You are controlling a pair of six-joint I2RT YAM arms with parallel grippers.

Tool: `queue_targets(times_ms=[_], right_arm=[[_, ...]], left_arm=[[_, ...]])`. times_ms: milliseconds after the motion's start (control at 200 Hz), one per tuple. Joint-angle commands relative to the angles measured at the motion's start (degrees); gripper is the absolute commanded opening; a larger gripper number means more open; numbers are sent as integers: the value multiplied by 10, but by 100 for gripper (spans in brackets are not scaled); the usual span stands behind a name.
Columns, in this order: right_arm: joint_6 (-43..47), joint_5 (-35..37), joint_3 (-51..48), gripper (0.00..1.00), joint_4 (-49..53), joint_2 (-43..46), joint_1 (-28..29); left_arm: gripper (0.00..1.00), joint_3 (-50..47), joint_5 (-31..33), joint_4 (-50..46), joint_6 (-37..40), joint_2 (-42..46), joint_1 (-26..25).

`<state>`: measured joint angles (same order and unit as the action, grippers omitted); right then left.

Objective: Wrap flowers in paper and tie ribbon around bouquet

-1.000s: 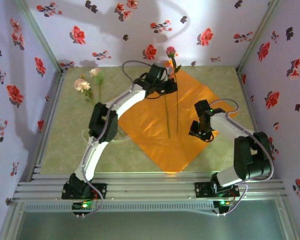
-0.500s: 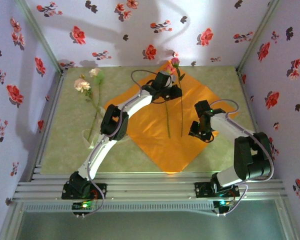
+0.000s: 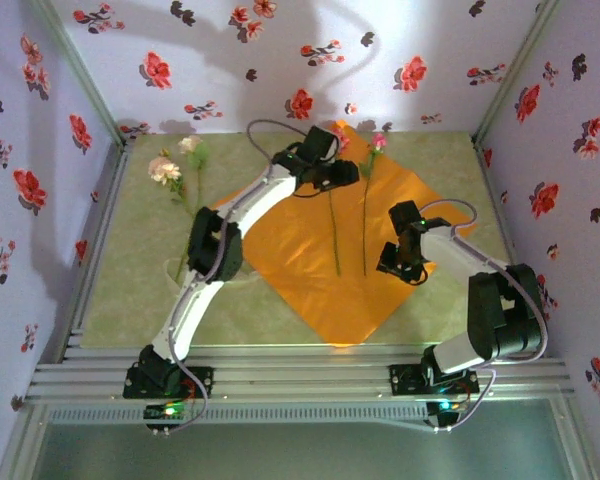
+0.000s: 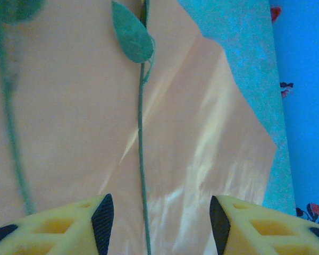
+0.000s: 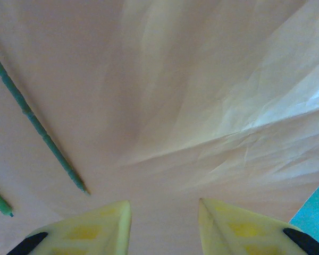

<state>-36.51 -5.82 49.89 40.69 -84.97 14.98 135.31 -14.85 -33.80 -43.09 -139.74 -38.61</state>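
Left arm [image 3: 185, 305] and right arm [image 3: 500, 318], white links, black joints, grey cables [image 3: 254, 136], green-lit bases [image 3: 167, 381], yellow hollow-celled fingers [image 4: 58, 229], black pads [image 4: 102, 219].

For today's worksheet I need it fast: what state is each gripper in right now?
Left gripper: open, straddling a flower stem, not gripping it.
Right gripper: open, empty, over the paper.

2 long-stemmed flowers [image 3: 364, 225] lie parallel on the flat orange paper [image 3: 300, 280], 2 pale flowers [image 3: 166, 169] beside its left corner.

Lab test booth: flower-print walls [image 3: 210, 60], green tabletop [image 3: 140, 270], aluminium rail frame [image 3: 300, 378].
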Motion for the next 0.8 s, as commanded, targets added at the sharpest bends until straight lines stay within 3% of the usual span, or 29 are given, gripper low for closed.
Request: queue_targets(times_ms=[0, 225, 385, 530, 795], right_arm=[[7, 8, 18, 39, 2, -18, -2], [13, 14, 45, 40, 4, -31, -2], [15, 15, 56, 40, 8, -33, 0], [13, 17, 59, 40, 12, -35, -1], [8, 23, 65, 40, 29, -34, -1]], left_arm=[[49, -31, 83, -119, 27, 131, 61], [41, -145, 127, -266, 142, 207, 233], [40, -213, 191, -289, 257, 194, 296], [43, -237, 208, -261, 308, 158, 324], [49, -153, 253, -242, 336, 41, 325]])
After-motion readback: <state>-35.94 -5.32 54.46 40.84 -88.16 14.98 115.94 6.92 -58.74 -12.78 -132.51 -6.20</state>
